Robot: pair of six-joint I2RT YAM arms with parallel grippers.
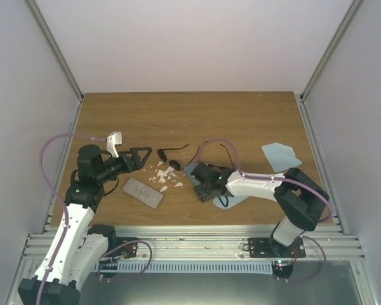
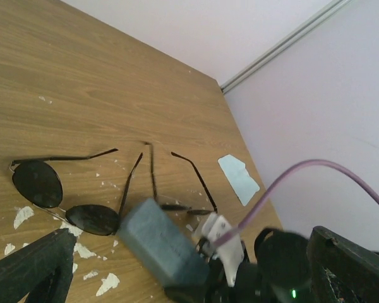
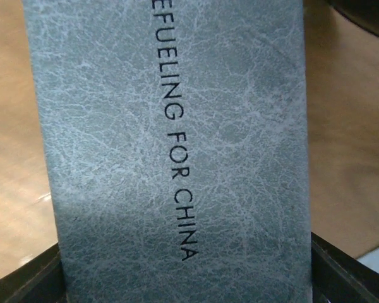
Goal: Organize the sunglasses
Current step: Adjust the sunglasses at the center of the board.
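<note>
Here, the left gripper (image 1: 143, 159) is high over the wooden table (image 1: 241, 121). Its two fingers are spread wide and nothing is between them. Below and in front of its fingertips lies the pair of sunglasses with dark round lenses (image 2: 38, 183). It rests flat on the wood with both temple arms unfolded, and in the left wrist view the nearer lens looks close to one finger but does not touch it. Small white flakes (image 1: 162, 175) are scattered on the table around this pair.

The second pair of sunglasses (image 2: 180, 207), with the thin wire frame, lies a little further to the right. Its temple arms are also unfolded, and it is just beside the right gripper (image 1: 207, 185). Its lenses are too small to describe.

The right gripper is closed on a grey case (image 3: 177, 158). In the right wrist view a finger presses on each side of the case, and the textured surface carries the printed letters "EFUELING FOR CHINA". This gripper hangs over a light blue cloth (image 1: 192, 170).

A second case (image 1: 143, 192), pale grey and flat, lies on the table near the left arm. Another light blue cloth (image 1: 280, 155) lies well apart, on the right side of the table.
</note>
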